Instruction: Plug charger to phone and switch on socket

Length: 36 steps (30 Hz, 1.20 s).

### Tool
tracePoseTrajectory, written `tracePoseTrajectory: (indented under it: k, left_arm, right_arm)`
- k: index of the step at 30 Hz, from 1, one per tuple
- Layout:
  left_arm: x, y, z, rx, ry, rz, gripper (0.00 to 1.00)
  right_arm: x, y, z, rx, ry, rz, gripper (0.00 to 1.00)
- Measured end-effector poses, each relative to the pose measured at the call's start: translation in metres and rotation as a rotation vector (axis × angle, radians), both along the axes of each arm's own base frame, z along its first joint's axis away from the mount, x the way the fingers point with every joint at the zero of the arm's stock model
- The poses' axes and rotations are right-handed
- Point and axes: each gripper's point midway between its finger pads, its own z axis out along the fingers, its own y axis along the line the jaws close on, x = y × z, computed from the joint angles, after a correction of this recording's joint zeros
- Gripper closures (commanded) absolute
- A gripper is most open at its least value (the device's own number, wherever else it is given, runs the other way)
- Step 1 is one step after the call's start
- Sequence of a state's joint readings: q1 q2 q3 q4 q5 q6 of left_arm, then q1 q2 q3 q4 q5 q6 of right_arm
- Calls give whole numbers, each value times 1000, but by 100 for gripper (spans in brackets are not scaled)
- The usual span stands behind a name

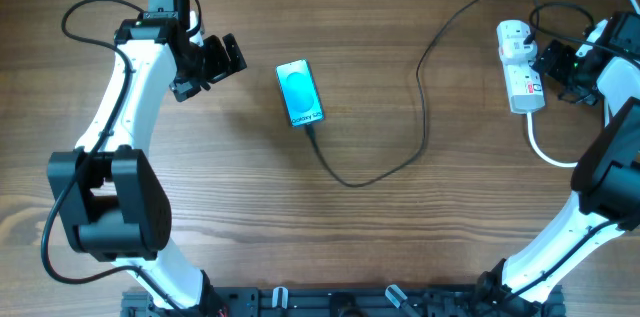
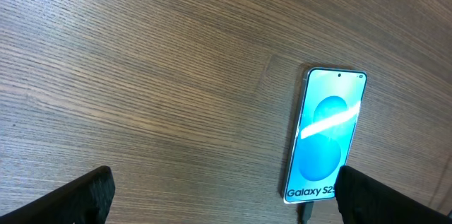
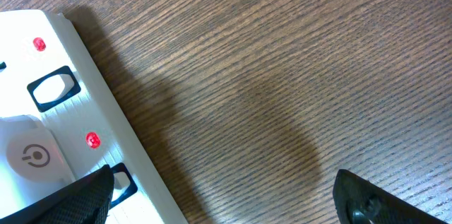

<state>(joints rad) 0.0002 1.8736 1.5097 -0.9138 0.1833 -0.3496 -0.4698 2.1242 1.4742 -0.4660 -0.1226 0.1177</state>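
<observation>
Jaws spread wide, empty — left gripper [image 1: 211, 70] near phone [image 1: 300, 93], right gripper [image 1: 553, 66] seemingly beside socket [image 1: 520, 69].

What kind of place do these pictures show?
Probably a robot test bench: a brown wood-grain tabletop, two white-and-black robot arms mounted at its edge, a white power strip and a blue-screened smartphone laid out.

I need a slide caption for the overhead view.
Both claws open: left claw near the phone, charger at its end; right claw beside the socket.
</observation>
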Motion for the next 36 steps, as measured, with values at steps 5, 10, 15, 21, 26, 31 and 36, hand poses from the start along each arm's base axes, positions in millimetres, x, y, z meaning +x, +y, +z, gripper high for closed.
tracePoseTrajectory:
  k: [5, 10, 15, 21, 26, 31, 36]
  left_arm:
    - [0, 0, 0, 0, 0, 0, 0]
    - [0, 0, 0, 0, 0, 0, 0]
    - [0, 0, 0, 0, 0, 0, 0]
    - [0, 0, 0, 0, 0, 0, 0]
    - [0, 0, 0, 0, 0, 0, 0]
    - [0, 0, 0, 0, 0, 0, 0]
    - [0, 0, 0, 0, 0, 0, 0]
  right_arm:
    - [1, 2, 0, 0, 0, 5, 0]
    - [2, 5, 0, 1, 2, 11, 0]
    - [3, 5, -2, -7, -14, 17, 0]
    - [5, 4, -2, -18, -29, 25, 0]
    - [4, 1, -1, -34, -23, 16, 0]
    - [2, 1, -2, -35, -15, 14, 0]
    - [-1, 2, -1, -32, -3, 13, 0]
